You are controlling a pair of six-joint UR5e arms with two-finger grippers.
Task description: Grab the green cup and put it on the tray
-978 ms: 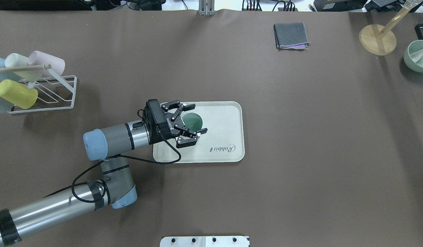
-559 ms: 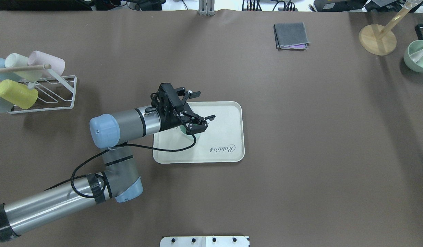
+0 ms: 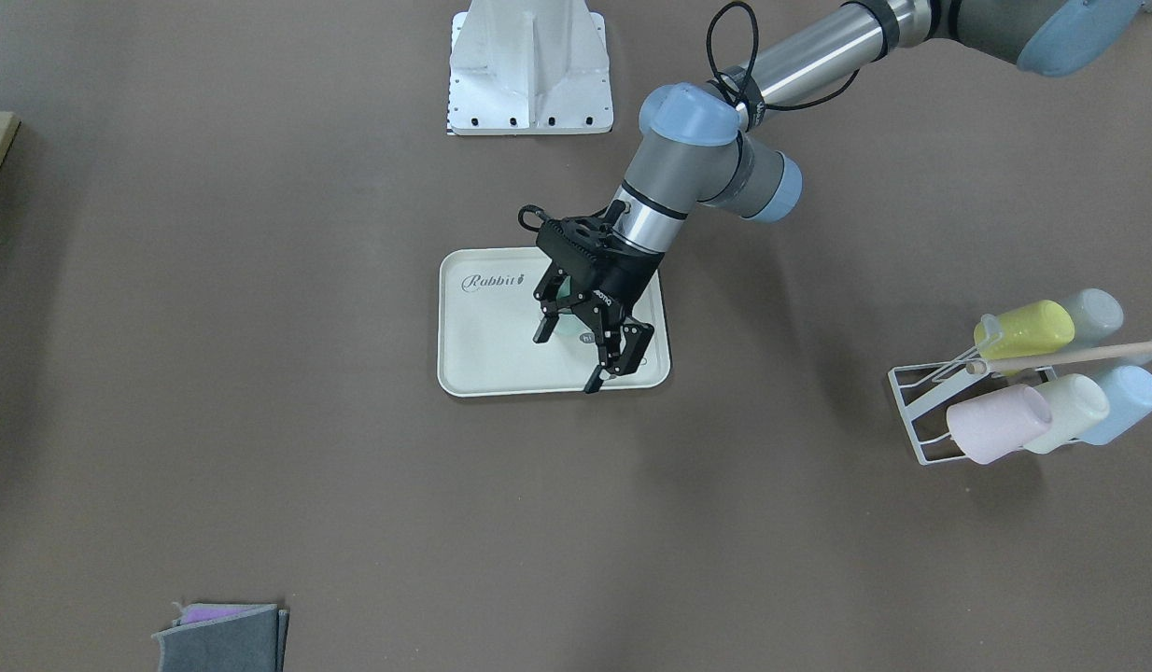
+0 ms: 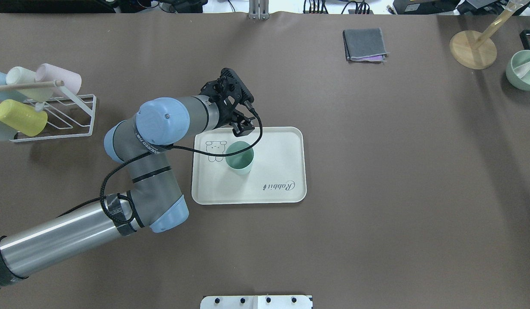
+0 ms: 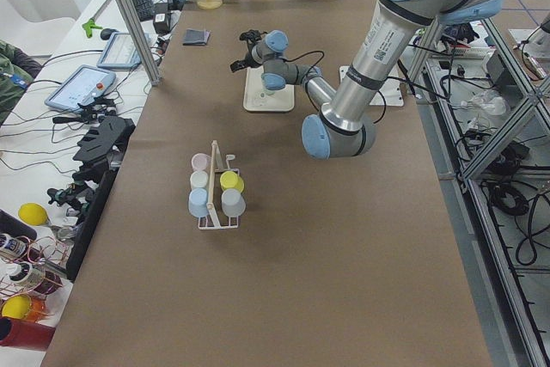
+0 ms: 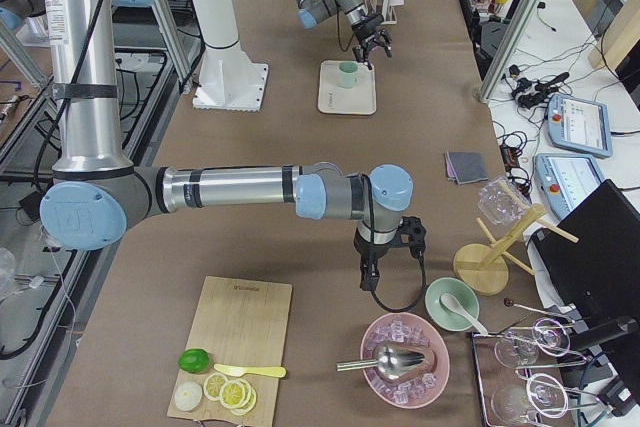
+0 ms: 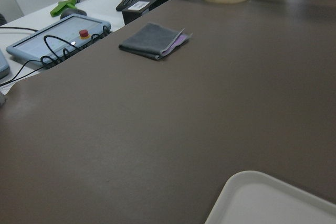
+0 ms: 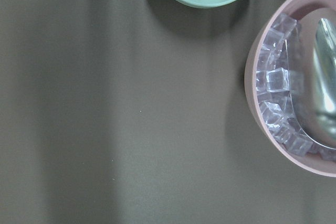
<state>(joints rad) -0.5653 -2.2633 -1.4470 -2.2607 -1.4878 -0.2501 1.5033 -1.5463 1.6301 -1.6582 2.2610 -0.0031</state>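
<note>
The green cup (image 4: pixel 239 157) stands upright on the cream tray (image 4: pixel 278 146), in its left half beside the bunny drawing. It also shows in the exterior right view (image 6: pixel 347 73). My left gripper (image 3: pixel 576 350) is open and empty, raised above the tray's left part, apart from the cup. In the front view it hides most of the cup. The left wrist view shows a tray corner (image 7: pixel 273 198). My right gripper (image 6: pixel 385 252) shows only in the exterior right view, near a green bowl. It is open.
A white wire rack (image 4: pixel 71 124) with several pastel cups stands at the table's left. A folded grey cloth (image 4: pixel 363 44), a wooden stand (image 4: pixel 473 49) and a green bowl (image 4: pixel 522 71) are at the far right. A pink bowl of ice (image 8: pixel 294 103) lies below the right wrist.
My left gripper, open around the cup a second ago, has risen and swung away toward the tray's far left edge. The cup stays upright on the tray.
</note>
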